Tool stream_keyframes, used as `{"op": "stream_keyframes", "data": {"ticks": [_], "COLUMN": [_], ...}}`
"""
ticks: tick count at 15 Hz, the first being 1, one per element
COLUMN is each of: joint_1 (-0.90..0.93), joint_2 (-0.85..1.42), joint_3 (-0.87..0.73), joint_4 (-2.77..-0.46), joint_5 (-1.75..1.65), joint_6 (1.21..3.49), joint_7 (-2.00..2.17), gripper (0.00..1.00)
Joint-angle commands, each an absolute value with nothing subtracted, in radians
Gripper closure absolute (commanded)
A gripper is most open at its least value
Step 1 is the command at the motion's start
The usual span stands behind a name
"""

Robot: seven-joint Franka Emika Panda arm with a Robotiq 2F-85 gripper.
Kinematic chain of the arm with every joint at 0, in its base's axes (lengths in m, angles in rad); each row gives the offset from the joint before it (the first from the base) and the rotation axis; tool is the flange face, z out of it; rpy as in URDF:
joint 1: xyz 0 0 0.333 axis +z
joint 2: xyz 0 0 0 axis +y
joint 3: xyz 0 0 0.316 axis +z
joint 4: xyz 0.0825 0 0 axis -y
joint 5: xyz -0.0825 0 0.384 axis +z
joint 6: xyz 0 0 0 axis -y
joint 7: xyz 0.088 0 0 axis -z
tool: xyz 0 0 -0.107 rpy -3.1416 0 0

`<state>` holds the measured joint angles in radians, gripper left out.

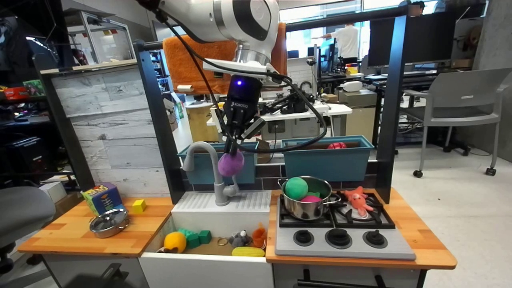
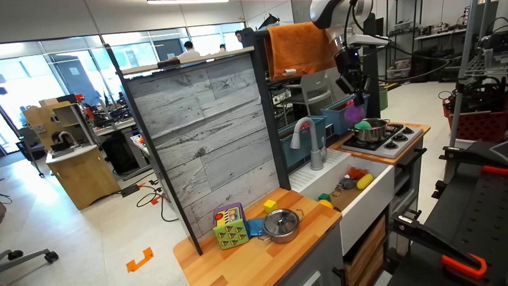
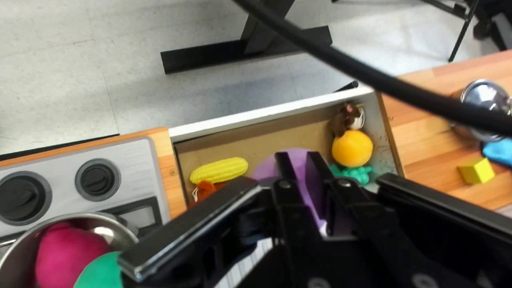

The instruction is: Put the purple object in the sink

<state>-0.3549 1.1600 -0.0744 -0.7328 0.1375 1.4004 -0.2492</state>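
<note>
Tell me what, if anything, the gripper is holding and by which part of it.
The gripper holds the purple object by its top, with the rest of it hanging below.

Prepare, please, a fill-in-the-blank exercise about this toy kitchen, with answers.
The gripper holds a round toy whose colour is ____.
The sink contains a yellow toy cob of ____.
The green ball sits inside the ____ on the stovetop.
An orange ____ hangs from the black rail.
Missing words: purple; corn; pot; towel.
</note>
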Motion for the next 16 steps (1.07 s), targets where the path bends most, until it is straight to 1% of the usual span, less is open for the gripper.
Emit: {"op": "stream_keyframes", "data": {"ticks": [1,5,6,8,9,16], "joint_1": [-0.332,-0.319,-0.317,-0.311,-0.310,-0.337], "joint_2": [1.113,1.106,1.105,1.105,1.104,1.118], "joint_3": [-0.081,-0.098,-0.099,-0.103,-0.104,-0.097], "joint_4": [-0.781,-0.775,-0.775,-0.775,-0.777,-0.747], "joint_5": [0.080,-0.004,-0.021,-0.053,-0.065,-0.056], "joint_6": [1.274,1.149,1.138,1.131,1.137,1.155], "joint_7": [-0.373,-0.489,-0.502,-0.518,-0.519,-0.505], "gripper": [0.54,0.24,0.16,0.03,0.00,0.00]}}
